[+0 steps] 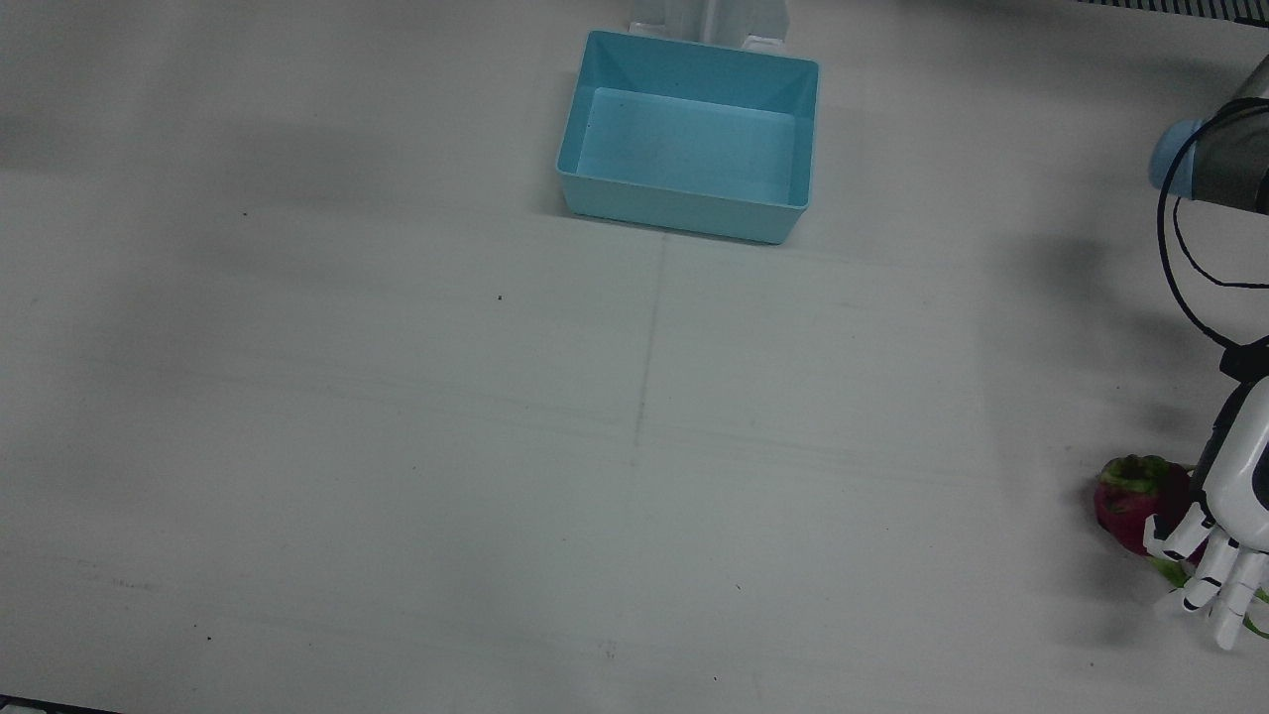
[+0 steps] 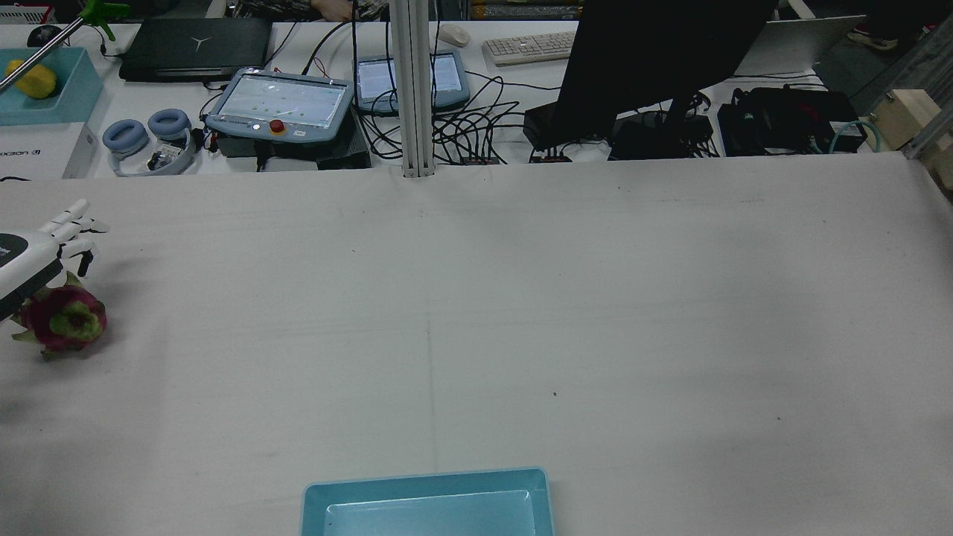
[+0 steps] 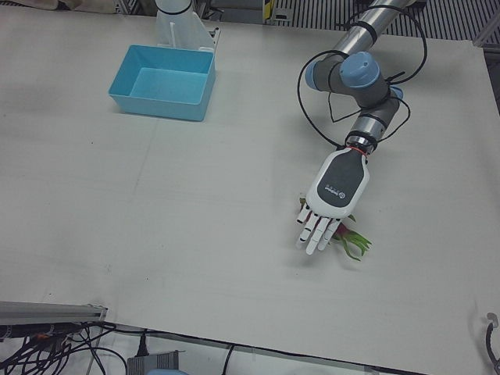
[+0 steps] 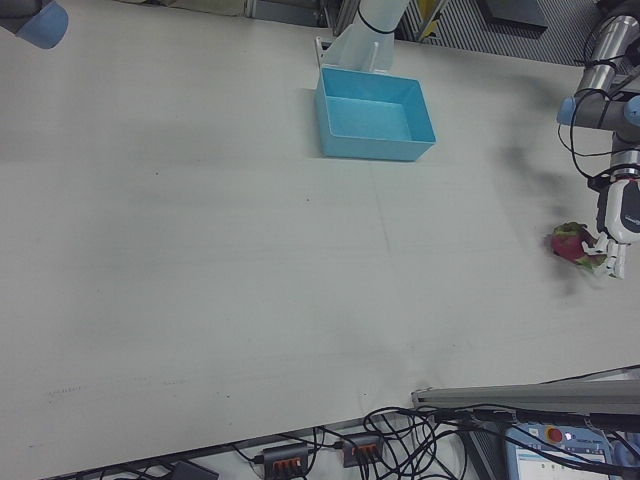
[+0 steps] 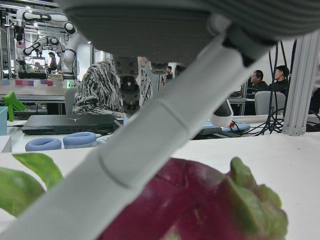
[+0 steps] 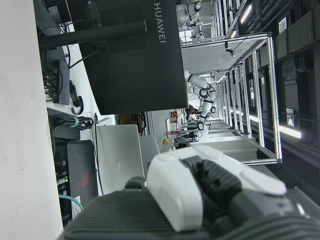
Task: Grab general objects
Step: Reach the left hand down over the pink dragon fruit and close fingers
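A magenta dragon fruit with green scales lies on the white table near the edge on my left arm's side. It also shows in the rear view and the right-front view. My left hand hovers just above it, palm down, fingers straight and apart, holding nothing. In the left-front view the left hand covers most of the fruit; only green tips stick out. The left hand view shows the fruit close under a finger. My right hand shows only in its own view.
An empty light-blue bin stands at the robot's side of the table's middle; it also shows in the rear view and the left-front view. Monitors, tablets and cables lie on the desk beyond the table.
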Controlling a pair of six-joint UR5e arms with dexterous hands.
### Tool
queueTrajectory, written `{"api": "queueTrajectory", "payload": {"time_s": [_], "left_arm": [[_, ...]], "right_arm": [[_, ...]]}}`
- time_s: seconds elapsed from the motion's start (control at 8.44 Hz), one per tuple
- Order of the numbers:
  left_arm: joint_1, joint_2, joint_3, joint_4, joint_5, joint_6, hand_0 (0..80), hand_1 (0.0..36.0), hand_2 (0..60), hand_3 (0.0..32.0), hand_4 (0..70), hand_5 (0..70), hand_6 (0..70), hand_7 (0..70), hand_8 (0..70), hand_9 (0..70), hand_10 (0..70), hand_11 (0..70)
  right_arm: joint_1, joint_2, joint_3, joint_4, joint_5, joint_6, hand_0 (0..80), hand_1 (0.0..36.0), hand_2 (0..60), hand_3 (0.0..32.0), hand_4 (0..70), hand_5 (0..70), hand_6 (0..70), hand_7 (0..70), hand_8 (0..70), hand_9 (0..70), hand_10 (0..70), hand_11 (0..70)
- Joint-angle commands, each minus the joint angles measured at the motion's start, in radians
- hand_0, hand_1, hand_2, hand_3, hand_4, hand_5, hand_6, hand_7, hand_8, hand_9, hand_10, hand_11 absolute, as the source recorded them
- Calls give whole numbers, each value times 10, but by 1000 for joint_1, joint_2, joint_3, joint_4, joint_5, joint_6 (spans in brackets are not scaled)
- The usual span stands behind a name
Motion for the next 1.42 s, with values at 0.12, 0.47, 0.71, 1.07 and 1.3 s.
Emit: {"api": "queueTrajectory", "payload": {"time_s": [0.12,0.47,0.71,1.07,1.3], "left_arm": [[37,-2,18,-6,-25,11,800,360,600,0,0,700,0,294,0,44,0,0],[97,-5,46,-8,-62,11,800,360,600,0,0,700,0,291,0,44,0,0],[97,-21,76,-9,-62,11,800,360,600,0,0,700,0,281,0,42,0,0],[99,-29,95,-17,-62,11,800,360,600,0,0,700,0,298,0,45,0,0],[97,-35,103,-16,-62,11,800,360,600,0,0,700,0,455,0,77,0,0]], "right_arm": [[0,0,0,0,0,-1,0,0,0,0,0,0,0,0,0,0,0,0],[0,0,1,0,0,-1,0,0,0,0,0,0,0,0,0,0,0,0],[0,0,1,0,0,-1,0,0,0,0,0,0,0,0,0,0,0,0],[0,0,1,0,0,-1,0,0,0,0,0,0,0,0,0,0,0,0],[0,0,1,0,0,-1,0,0,0,0,0,0,0,0,0,0,0,0]]}}
